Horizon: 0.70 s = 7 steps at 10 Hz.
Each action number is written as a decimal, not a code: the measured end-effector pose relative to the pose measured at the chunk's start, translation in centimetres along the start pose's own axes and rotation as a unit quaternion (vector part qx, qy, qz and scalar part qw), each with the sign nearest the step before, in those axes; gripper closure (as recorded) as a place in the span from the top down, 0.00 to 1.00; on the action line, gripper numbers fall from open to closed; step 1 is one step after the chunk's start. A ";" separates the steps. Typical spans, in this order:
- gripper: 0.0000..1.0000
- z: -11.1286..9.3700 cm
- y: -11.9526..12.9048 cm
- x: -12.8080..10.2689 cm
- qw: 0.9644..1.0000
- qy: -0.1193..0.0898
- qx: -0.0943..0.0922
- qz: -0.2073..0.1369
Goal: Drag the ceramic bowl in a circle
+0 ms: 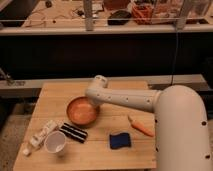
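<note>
The ceramic bowl [82, 111] is set left of centre on the wooden table [125, 155]. The gripper [95, 104] is placed at the bowl's far right rim, hidden behind the arm [125, 98]. Nearer lie a white cup [55, 143], a black packet [73, 132], a blue sponge [120, 140] and a carrot [140, 127].
</note>
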 end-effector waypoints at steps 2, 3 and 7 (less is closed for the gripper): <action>0.00 0.0 0.0 0.0 1.000 0.000 0.000 0.000; 0.00 0.0 0.0 0.0 1.000 0.000 0.000 0.000; 0.27 0.0 0.0 0.0 1.000 0.000 0.000 0.000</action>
